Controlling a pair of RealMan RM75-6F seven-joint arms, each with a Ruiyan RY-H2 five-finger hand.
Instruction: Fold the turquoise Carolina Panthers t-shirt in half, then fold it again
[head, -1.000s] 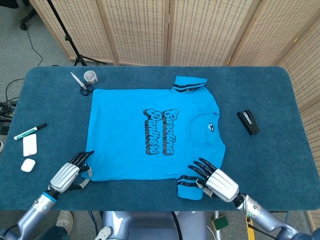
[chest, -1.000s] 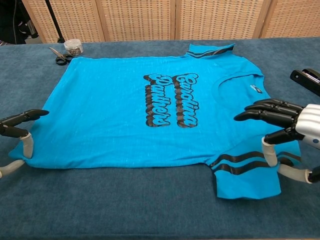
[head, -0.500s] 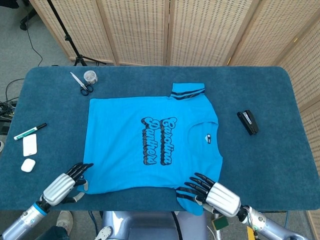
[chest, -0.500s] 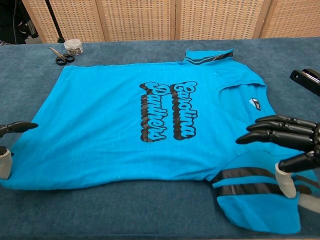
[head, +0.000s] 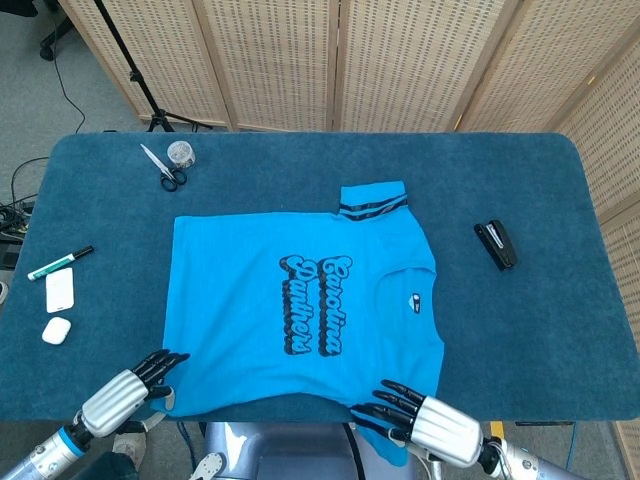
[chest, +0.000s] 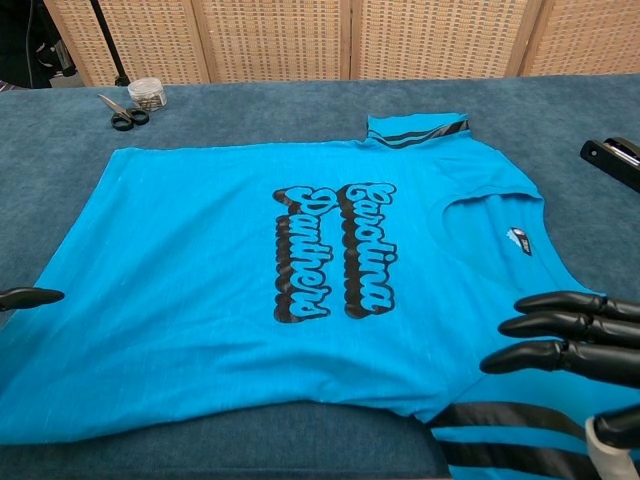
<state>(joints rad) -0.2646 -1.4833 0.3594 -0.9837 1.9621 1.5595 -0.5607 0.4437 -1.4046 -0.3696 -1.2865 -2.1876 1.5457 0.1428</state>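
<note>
The turquoise t-shirt (head: 300, 300) lies flat, print up, its near edge reaching the table's front edge; it fills the middle of the chest view as well (chest: 300, 270). My left hand (head: 122, 390) pinches the hem corner at the front left, and only a dark fingertip (chest: 30, 296) of it shows in the chest view. At the front right, my right hand (head: 425, 425) holds the near striped sleeve, with dark fingers (chest: 570, 330) lying over the cloth. The far striped sleeve (head: 372, 198) lies flat.
Scissors (head: 165, 170) and a small round tin (head: 180, 152) sit at the back left. A black stapler (head: 495, 245) lies to the right of the shirt. A marker (head: 60, 263), a white card (head: 60, 290) and a small white case (head: 55, 330) lie near the left edge.
Both hands have drawn back toward the front edge, and the whole shirt has slid that way with them. The near sleeve now hangs at the table's edge.
</note>
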